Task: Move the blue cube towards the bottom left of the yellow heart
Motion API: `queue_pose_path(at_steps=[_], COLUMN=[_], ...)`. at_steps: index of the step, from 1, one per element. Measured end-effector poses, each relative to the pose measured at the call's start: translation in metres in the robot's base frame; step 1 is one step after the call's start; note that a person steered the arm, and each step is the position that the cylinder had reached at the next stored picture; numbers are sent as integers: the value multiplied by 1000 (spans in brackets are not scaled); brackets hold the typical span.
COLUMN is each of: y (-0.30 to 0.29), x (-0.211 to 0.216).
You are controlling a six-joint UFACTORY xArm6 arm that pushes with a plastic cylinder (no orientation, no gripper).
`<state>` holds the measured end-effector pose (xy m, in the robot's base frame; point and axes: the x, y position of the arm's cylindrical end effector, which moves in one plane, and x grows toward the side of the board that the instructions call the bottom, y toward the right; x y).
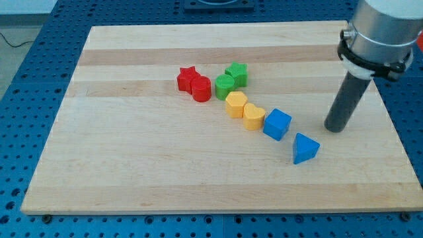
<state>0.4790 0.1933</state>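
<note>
The arm carries no claw, so there is nothing to be spread or pressed together; it ends in a dark rod whose tip (336,128) rests on the wooden worktop (132,172) at the view's right. The tip stands to the right of the blue cube (277,124), apart from it, and above the blue triangular block (305,148). The blue cube lies just right of the yellow heart (254,116), touching or nearly touching it. A yellow hexagonal block (235,104) adjoins the heart on its upper left, the three forming a diagonal row. Farther up-left sit a green cylinder (225,86) and green star (236,73), then a red cylinder (201,88) beside a red star (187,79).
</note>
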Motion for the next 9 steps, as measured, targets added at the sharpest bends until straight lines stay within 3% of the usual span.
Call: queue_pose_path(at_steps=[2, 4, 9], y=[-24, -73, -127], x=[-36, -14, 37])
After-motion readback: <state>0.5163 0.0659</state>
